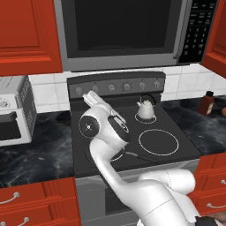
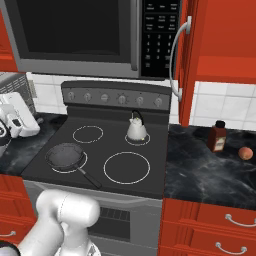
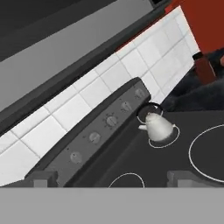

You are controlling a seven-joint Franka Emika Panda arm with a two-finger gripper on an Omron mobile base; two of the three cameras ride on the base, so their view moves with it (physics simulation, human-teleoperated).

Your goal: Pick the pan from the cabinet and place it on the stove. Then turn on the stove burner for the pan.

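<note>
**Pan set on front-left burner; knob row faced by the hand**

The pan [image 2: 65,155] is seen resting on the front-left ring of the stove [image 2: 150,187], its long handle running toward the front edge and to the right. The knob row [image 3: 107,122] on the back panel lies ahead of the gripper [image 3: 111,179], beyond the rear-left ring; the next move is judged to turn on which knob is reached. The white kettle [image 3: 158,127] stands on the rear-right ring, well apart from the pan. The finger tips are seen spread wide, with nothing held or touched between them.
</note>
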